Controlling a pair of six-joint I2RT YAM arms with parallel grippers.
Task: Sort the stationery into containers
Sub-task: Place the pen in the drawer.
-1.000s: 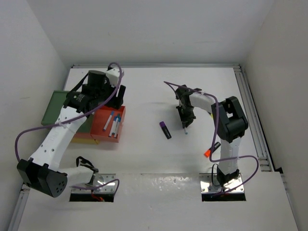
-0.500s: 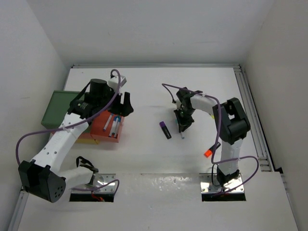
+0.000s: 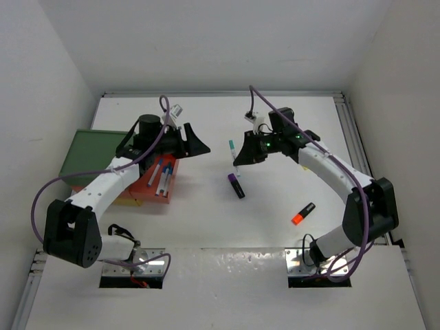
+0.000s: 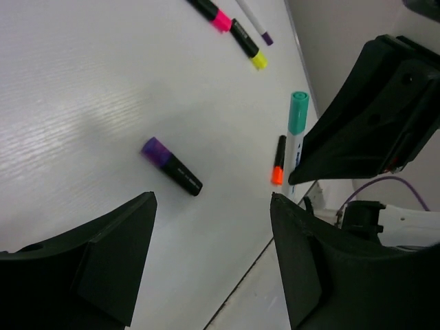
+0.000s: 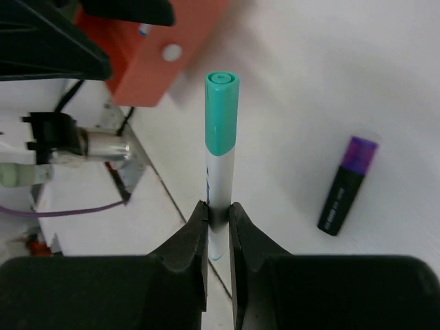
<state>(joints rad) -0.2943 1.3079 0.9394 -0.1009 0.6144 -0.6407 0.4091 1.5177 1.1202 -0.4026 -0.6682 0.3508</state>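
The right gripper (image 5: 218,214) pinches a white plastic pen with a teal cap (image 5: 221,117), aloft; the left gripper (image 4: 214,261), spread and empty, crowds the shallow red-orange rectangular tray (image 3: 146,184) at nine o'clock. Three pens (image 3: 163,173) lie there — early going. A chunky purple highlighter (image 3: 236,185) at six and an orange highlighter (image 3: 303,214) at four lie unsorted.

No legible text, label, brand, number or sign in any view; blue marking on teal-capped pen (image 4: 296,137) unreadable.

White table (image 3: 206,220) w/ metal rail (image 3: 351,134) along right edge, white walls (image 3: 206,41)
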